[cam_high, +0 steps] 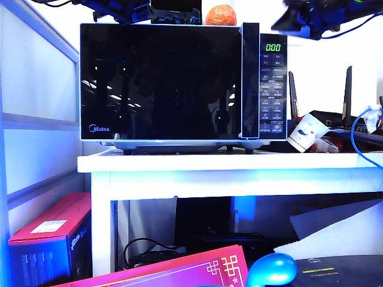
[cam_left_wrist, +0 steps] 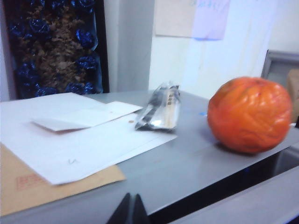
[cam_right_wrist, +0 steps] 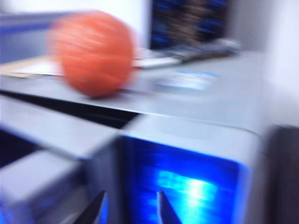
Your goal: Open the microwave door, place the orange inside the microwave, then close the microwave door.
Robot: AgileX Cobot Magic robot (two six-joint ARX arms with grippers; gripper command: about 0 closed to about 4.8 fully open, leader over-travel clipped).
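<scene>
The microwave door (cam_high: 161,84) is looking shut; the orange (cam_left_wrist: 250,114) is sitting on top of the microwave (cam_high: 179,84). The right gripper (cam_right_wrist: 130,210), tips a little apart, is hanging near the microwave's top right corner and should hook the handle (cam_high: 250,81) squarely. The left gripper (cam_left_wrist: 131,211), tips together, is waiting near the orange

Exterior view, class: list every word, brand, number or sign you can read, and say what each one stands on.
"Midea": microwave door, lower left corner.
"0:00": green display on the microwave.
Keypad labels: too small to read.
Red box under the table: white label and print too small to read.
Paper cup: blue mark, no readable text.
</scene>
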